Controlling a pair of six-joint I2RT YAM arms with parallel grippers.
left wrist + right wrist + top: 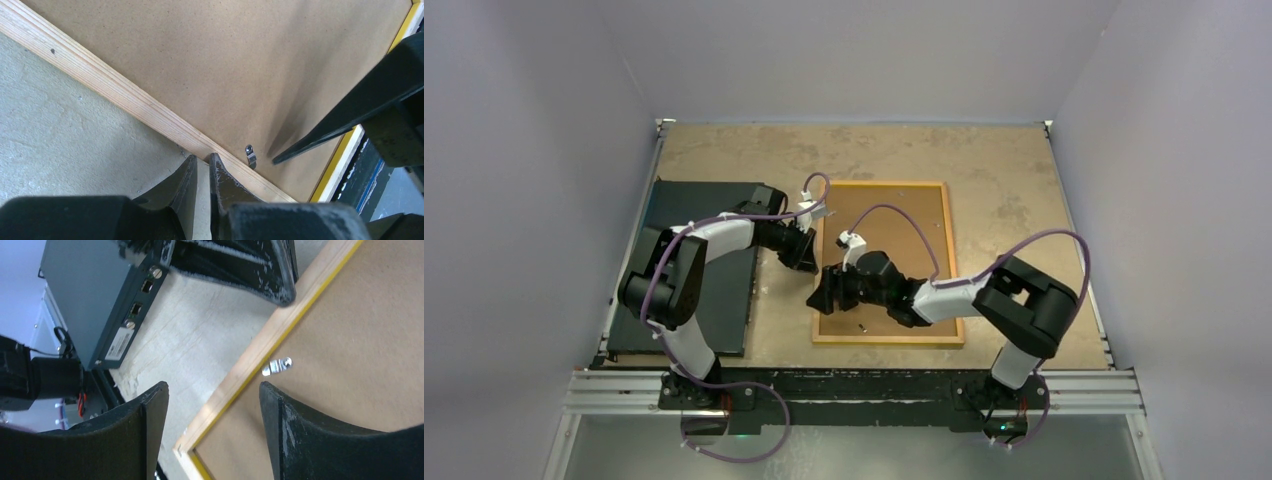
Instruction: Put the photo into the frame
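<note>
The frame (125, 102) is pale bare wood with fine grain and a painted inner edge. The backing board (225, 65) is matt brown, seemingly fibreboard, and carries a shiny metal clip (251, 156). The table (60, 135) looks rough and matt.

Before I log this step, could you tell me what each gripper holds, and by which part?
Nothing is held. The left gripper is nearly shut, empty, tips at the wooden rail of the frame; the right gripper stands open over that rail.
</note>
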